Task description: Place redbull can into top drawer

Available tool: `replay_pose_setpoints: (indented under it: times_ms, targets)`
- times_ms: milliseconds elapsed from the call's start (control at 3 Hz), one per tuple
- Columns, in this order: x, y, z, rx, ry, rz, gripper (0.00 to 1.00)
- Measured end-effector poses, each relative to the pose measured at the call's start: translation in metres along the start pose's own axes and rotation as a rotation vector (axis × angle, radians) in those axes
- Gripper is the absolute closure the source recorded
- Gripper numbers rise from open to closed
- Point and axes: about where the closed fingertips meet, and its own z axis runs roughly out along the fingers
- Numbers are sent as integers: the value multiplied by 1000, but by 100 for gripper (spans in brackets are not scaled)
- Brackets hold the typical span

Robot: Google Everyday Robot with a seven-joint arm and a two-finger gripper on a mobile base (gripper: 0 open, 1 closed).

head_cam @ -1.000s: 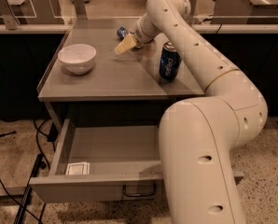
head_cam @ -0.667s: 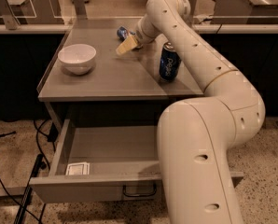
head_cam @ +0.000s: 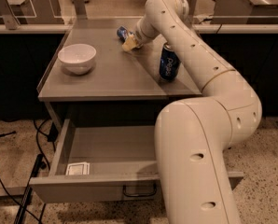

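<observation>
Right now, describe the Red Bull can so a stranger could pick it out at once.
Start at the grey table and look to its far edge, where the gripper is. The redbull can is the small blue can right beside it. The other can, the Pepsi can, stands alone nearer the front right.

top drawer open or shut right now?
Open: the top drawer is pulled out under the table, inside visible, white card in it. The end effector is by the redbull can on the table.
</observation>
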Motion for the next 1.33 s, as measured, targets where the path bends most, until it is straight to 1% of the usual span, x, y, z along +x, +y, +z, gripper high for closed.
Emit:
replay_pose_setpoints:
  times_ms: [667, 1000, 1333]
  targets:
    - [1, -1, 1, 1, 2, 3, 90]
    - [1, -1, 1, 1, 2, 3, 100]
    - [0, -1, -2, -2, -6, 3, 100]
